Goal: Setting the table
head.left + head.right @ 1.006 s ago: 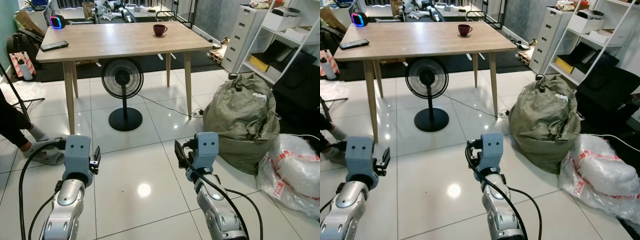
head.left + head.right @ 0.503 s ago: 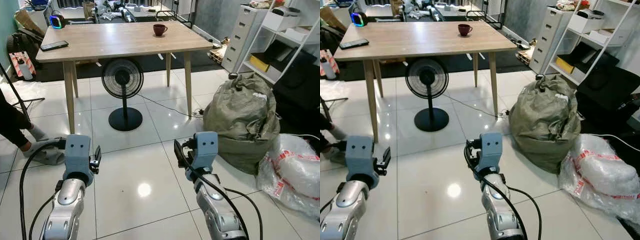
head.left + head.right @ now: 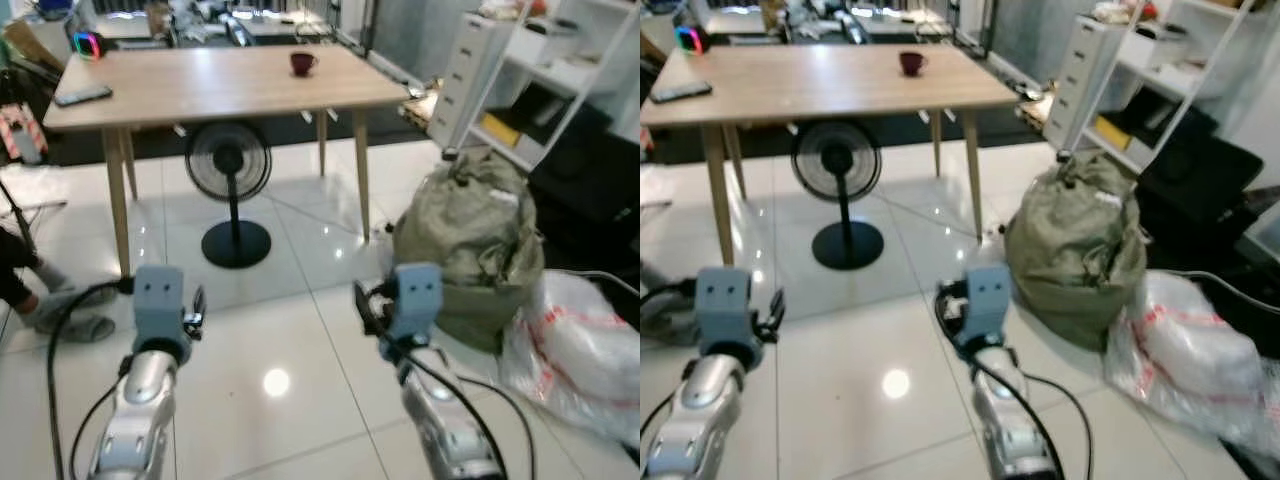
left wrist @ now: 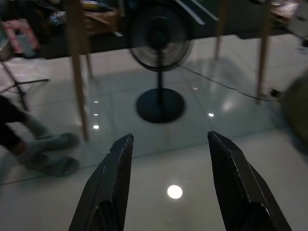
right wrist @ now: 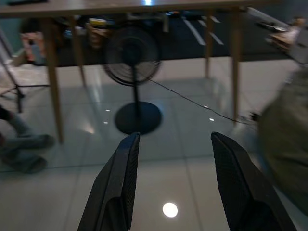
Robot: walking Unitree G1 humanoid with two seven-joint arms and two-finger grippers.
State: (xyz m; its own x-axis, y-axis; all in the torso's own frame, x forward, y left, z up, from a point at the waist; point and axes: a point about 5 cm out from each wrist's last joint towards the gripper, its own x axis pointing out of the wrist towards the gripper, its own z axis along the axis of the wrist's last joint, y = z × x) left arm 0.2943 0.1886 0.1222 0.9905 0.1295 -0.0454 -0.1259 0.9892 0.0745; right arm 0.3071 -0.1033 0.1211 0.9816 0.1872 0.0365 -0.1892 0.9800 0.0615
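Observation:
A wooden table (image 3: 220, 85) stands ahead across the tiled floor. On it are a dark red cup (image 3: 301, 63) near the far right, a black phone (image 3: 82, 96) at the left and a speaker with a glowing ring (image 3: 86, 45) at the far left corner. Both arms are held low in front of me, well short of the table. My left gripper (image 4: 168, 185) is open with nothing between its fingers (image 4: 108, 187). My right gripper (image 5: 171, 185) is open too, its fingers (image 5: 115, 187) also holding nothing.
A black pedestal fan (image 3: 229, 165) stands under the table, its cable trailing right. A green sack (image 3: 470, 240) and a plastic bag (image 3: 585, 350) lie at the right, before a white shelf unit (image 3: 545, 80). A person's socked feet (image 3: 60, 305) rest at the left.
The whole picture has shifted a little and blurred, so the camera has moved. Both arms keep their pose and the things on the table stay put.

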